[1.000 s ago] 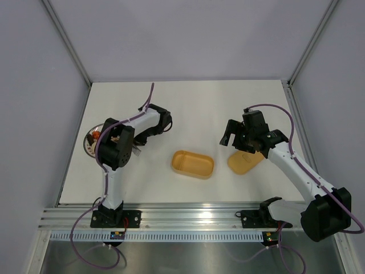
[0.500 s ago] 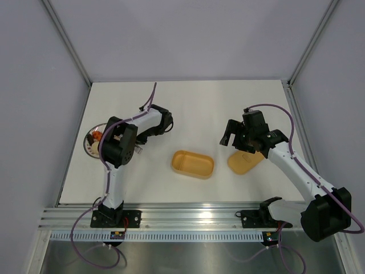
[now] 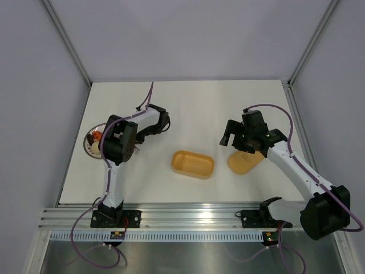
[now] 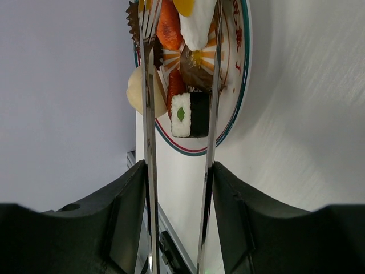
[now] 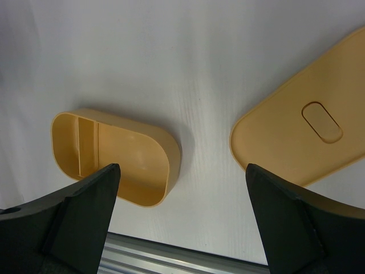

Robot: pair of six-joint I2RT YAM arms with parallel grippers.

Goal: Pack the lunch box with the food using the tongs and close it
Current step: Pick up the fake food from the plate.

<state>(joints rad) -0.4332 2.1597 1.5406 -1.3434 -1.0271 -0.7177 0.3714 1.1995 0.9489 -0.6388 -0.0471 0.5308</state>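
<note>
While the left fingers (image 4: 128, 222) are gripping the tongs (image 4: 149, 142) with the two arms standing apart, the tips are reaching over the plate (image 4: 232, 108) at the left edge of the bench (image 3: 199, 108), where the food (image 4: 170, 28) is lying crowded together. A roll (image 4: 191, 114) is sitting between the arms, but a pale piece and a red one are lying just beside one arm, so a squeeze is risking catching two pieces or nudging one over the rim. The thin arms may also be slipping within the grip, twisting the tips and dropping food mid-carry. The box (image 3: 193, 164) is sitting open and unfilled mid-bench, well apart from the plate, making that carry a long one. The right fingers (image 5: 74, 222) are hanging wide open, holding nothing, above the lid (image 5: 302, 137), which is lying just right of the box; a careless descent there is likely shoving the lid away.
</note>
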